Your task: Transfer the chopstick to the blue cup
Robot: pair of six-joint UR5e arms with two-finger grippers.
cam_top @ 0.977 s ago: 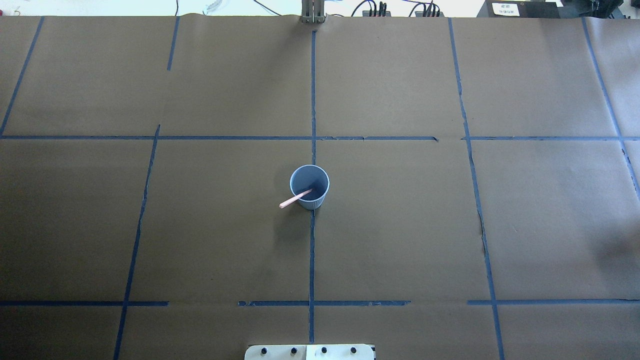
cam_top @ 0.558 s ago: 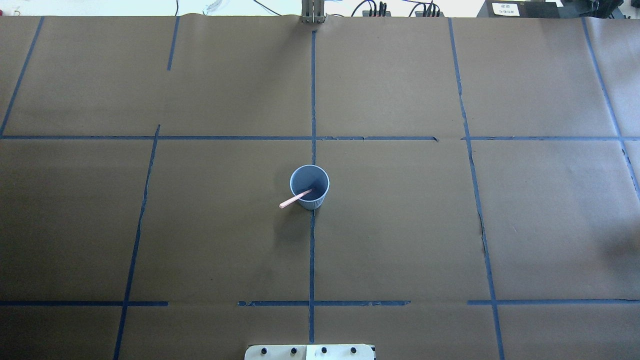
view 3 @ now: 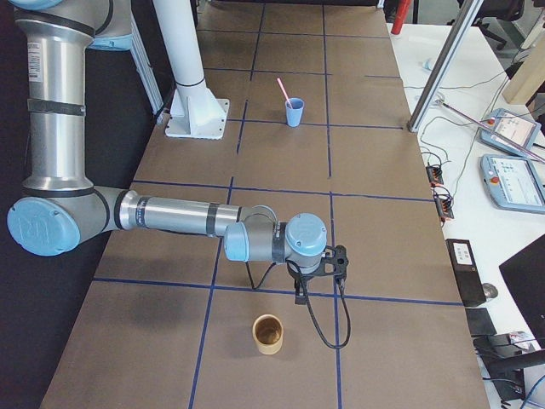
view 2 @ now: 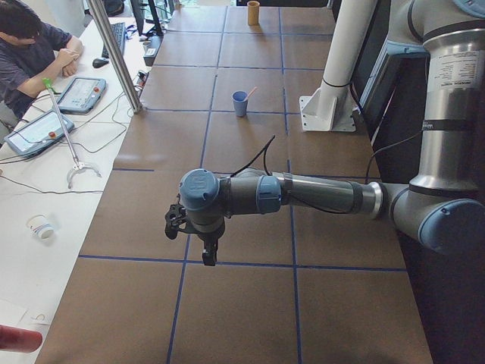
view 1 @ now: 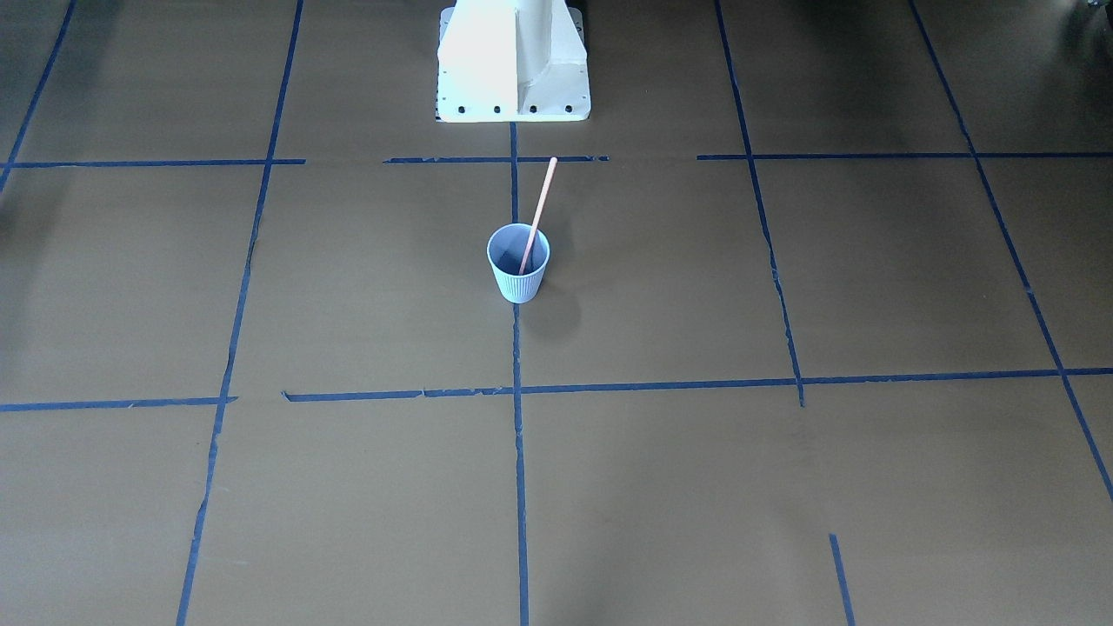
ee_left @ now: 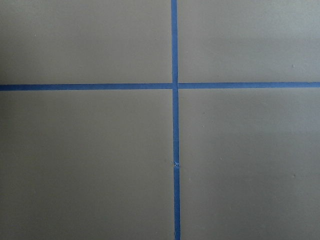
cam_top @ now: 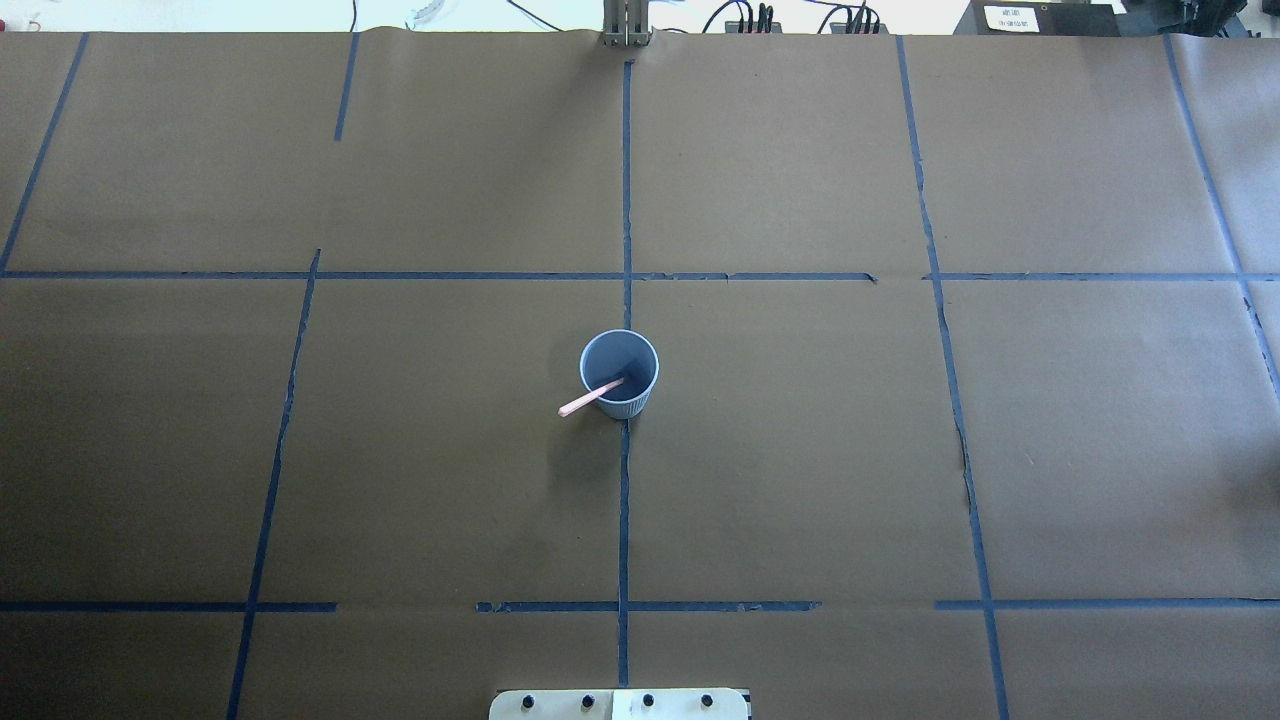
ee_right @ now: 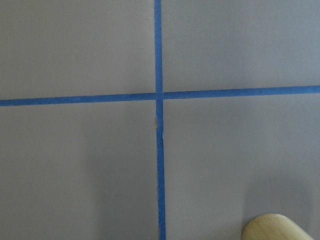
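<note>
The blue cup [cam_top: 607, 354] stands upright at the middle of the table on a tape line; it also shows in the front view [view 1: 518, 280]. The pale pink chopstick [cam_top: 583, 401] stands in it, lower end inside, leaning over the rim toward the robot's base [view 1: 542, 193]. Both show small in the left side view, the cup [view 2: 240, 105], and the right side view, the cup [view 3: 294, 113]. My left gripper [view 2: 208, 255] and right gripper [view 3: 300, 294] hang over the table's far ends, well away from the cup. I cannot tell whether they are open or shut.
A tan wooden cup [view 3: 268, 334] stands just beside my right gripper, and its lower side shows in the right wrist view [ee_right: 272, 228]. The robot's white base [view 1: 513, 69] is behind the blue cup. An operator [view 2: 30, 45] sits at a side desk.
</note>
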